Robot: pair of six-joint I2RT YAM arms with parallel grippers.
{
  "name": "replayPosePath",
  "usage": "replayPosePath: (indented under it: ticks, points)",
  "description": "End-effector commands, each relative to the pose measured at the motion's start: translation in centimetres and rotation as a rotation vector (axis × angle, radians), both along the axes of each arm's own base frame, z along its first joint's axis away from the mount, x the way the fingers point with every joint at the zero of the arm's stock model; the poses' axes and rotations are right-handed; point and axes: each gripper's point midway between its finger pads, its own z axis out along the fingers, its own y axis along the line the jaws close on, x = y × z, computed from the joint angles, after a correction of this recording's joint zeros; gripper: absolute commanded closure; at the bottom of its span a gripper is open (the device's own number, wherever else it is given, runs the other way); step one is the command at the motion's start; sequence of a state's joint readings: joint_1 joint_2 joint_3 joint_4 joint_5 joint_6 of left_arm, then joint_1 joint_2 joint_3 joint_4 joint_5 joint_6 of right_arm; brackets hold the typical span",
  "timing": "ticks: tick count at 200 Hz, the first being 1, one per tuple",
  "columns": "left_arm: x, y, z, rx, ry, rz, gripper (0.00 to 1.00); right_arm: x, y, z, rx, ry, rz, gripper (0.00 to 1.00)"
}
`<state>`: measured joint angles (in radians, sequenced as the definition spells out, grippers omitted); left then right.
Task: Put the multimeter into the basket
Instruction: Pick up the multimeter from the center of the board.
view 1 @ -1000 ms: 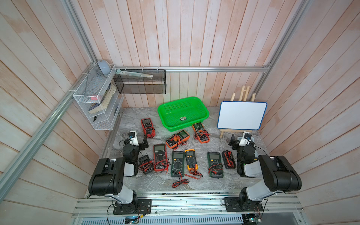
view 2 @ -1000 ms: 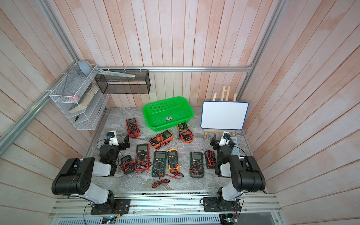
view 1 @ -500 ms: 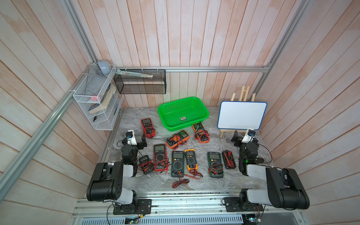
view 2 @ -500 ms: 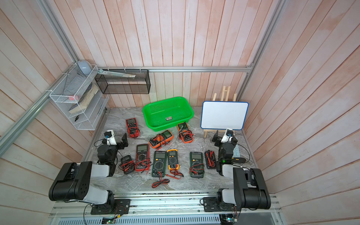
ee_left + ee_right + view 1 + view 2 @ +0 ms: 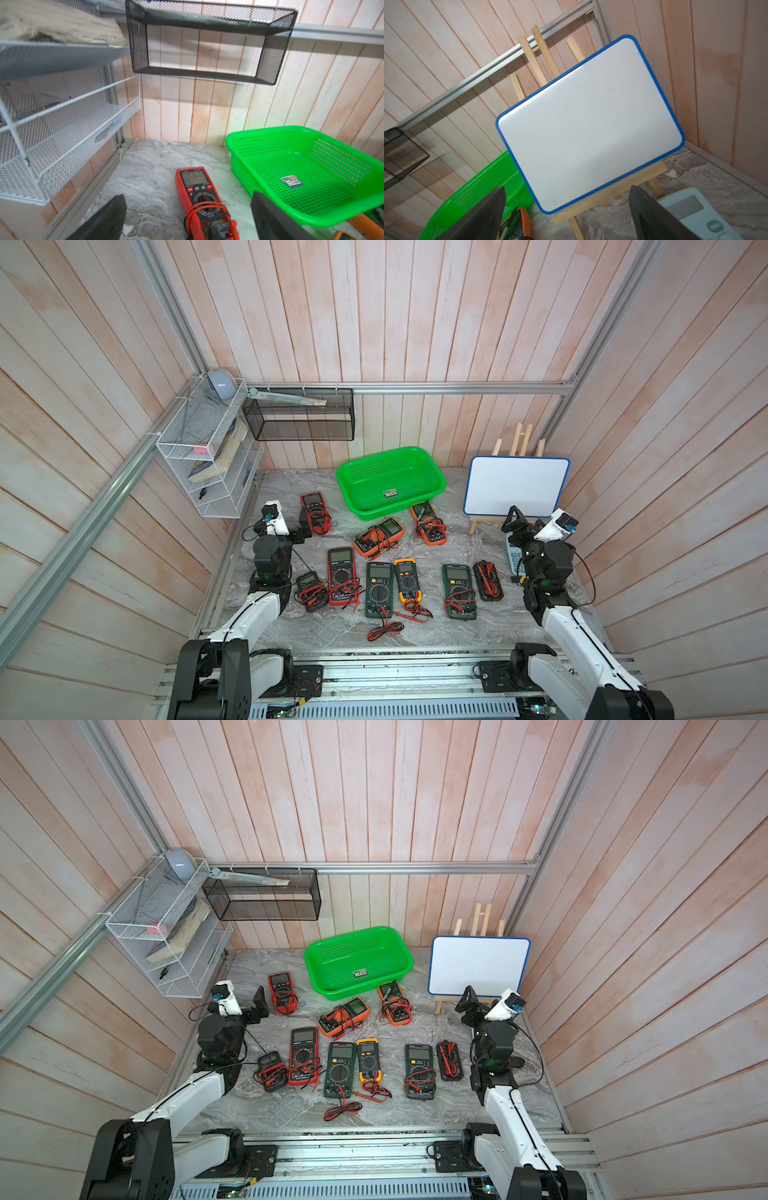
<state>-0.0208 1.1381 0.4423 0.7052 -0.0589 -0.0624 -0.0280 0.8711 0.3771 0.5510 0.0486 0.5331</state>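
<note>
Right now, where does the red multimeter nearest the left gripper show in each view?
Both top views: red multimeter left of the green basket.
Left wrist: the multimeter between the jaws of the left gripper.
Right wrist: not in it.
Shared landmark: the green basket, in all four.

The left arm [image 5: 259,612], lower left, and right arm [image 5: 575,632], lower right: glossy white tubular links, black joint housings [image 5: 272,556], small green lights [image 5: 540,583], looping black cables [image 5: 540,1060], white camera pods [image 5: 275,520]. The left gripper [image 5: 190,218] has matte black wedge fingers [image 5: 104,220].
</note>
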Motion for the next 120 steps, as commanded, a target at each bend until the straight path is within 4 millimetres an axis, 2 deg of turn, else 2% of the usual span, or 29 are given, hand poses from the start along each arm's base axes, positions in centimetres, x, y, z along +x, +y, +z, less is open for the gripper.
replayPosePath:
  ticks: [1, 31, 65, 99, 120]
  points:
    - [0.1, -0.8, 0.7, -0.045, 0.058, -0.011, 0.0, -0.5, 3.1, -1.8, 0.083, 0.109, 0.171, 0.02]
    - [0.9, -1.5, 2.3, -0.111, 0.089, -0.019, 0.0, -1.9, 6.4, -2.6, 0.087, 0.192, 0.29, 0.03]
    - [2.7, -1.5, 2.9, -0.178, 0.19, 0.003, 0.0, -3.8, 11.1, -4.0, 0.06, 0.294, 0.391, 0.04]
    - [4.6, -2.3, 2.5, -0.188, 0.319, -0.021, 0.0, -5.4, 14.8, -4.7, 0.031, 0.361, 0.462, 0.04]
    - [6.0, -2.8, 1.1, -0.207, 0.431, -0.028, 0.0, -5.7, 16.4, -5.3, 0.038, 0.406, 0.498, 0.04]
